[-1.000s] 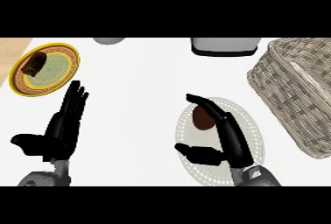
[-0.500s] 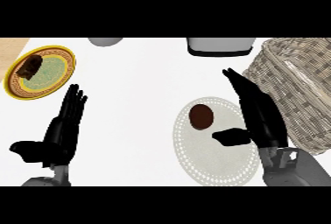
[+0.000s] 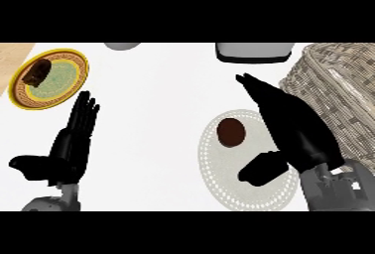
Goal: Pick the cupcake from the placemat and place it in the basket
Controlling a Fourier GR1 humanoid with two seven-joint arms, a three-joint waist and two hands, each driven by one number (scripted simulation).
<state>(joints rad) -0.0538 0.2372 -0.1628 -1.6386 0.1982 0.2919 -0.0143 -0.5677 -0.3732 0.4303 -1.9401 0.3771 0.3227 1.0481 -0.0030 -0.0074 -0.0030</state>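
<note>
Cupcake [image 3: 230, 132] sits on placemat [image 3: 245, 158], basket [image 3: 341, 99] at 2 o'clock. Right robot hand [image 3: 296, 131] released beside it. Likely light, soft, crushable; take by sides.

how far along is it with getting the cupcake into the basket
Nothing is done yet: the cupcake sits on the placemat. The right hand is open beside it, fingers straight, holding nothing. Grasping, lifting and placing in the basket remain. The left hand rests open.
</note>
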